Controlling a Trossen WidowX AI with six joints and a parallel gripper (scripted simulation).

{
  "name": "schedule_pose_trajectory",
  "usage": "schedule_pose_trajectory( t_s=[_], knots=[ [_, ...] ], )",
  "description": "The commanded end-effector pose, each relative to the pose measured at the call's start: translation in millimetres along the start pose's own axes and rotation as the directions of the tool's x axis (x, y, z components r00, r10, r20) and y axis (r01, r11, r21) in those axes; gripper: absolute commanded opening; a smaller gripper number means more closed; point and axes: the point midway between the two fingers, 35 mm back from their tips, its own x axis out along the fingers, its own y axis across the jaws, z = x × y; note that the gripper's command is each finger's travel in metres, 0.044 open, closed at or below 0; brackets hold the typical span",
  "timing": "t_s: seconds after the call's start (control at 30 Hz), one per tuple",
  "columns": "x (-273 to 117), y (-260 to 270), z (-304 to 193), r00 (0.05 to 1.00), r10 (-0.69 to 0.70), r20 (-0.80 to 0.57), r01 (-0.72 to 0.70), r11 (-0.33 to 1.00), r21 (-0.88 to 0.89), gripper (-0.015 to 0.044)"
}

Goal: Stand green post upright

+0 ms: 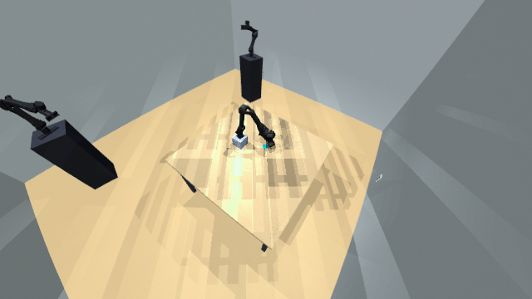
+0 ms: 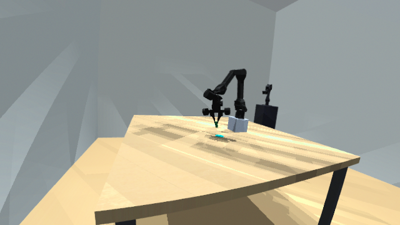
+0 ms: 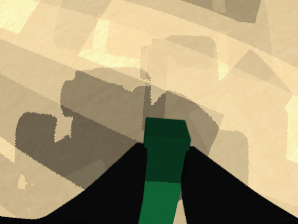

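The green post [image 2: 216, 124] [image 3: 162, 162] is held between the fingertips of my gripper [image 2: 216, 122] [image 3: 164, 155], which is shut on it. In the exterior view the post looks roughly upright, with its lower end off the table. In the wrist view it runs up from the bottom edge, between the black fingers, and its end sticks out past them. The cyan circle [image 1: 265, 146] [image 2: 219, 135] lies flat on the table, below the post and slightly right of it in the exterior view. The wrist view does not show the circle. In the top view the post cannot be made out.
The wooden table [image 1: 249, 199] [image 2: 175, 175] carries my arm on a pale blue-grey block [image 1: 239, 141] [image 2: 237, 124], close to the circle. Two other arms stand on dark pedestals [image 1: 251, 79] [image 1: 75, 155] away from the table. Shadows cross the table top.
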Motion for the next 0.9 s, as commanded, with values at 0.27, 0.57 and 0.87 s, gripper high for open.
schedule_pose_trajectory(
  t_s=[0.27, 0.57, 0.87],
  knots=[
    [2.5, -2.5, -3.5, 0.997, 0.013, 0.08, -0.015, 1.0, 0.017, 0.0023],
    [2.3, -4.9, -4.4, 0.99, 0.018, 0.143, -0.021, 1.0, 0.02, 0.0023],
    [1.2, -6.6, -5.6, 0.979, 0.022, 0.205, -0.027, 0.999, 0.02, 0.0023]
  ],
)
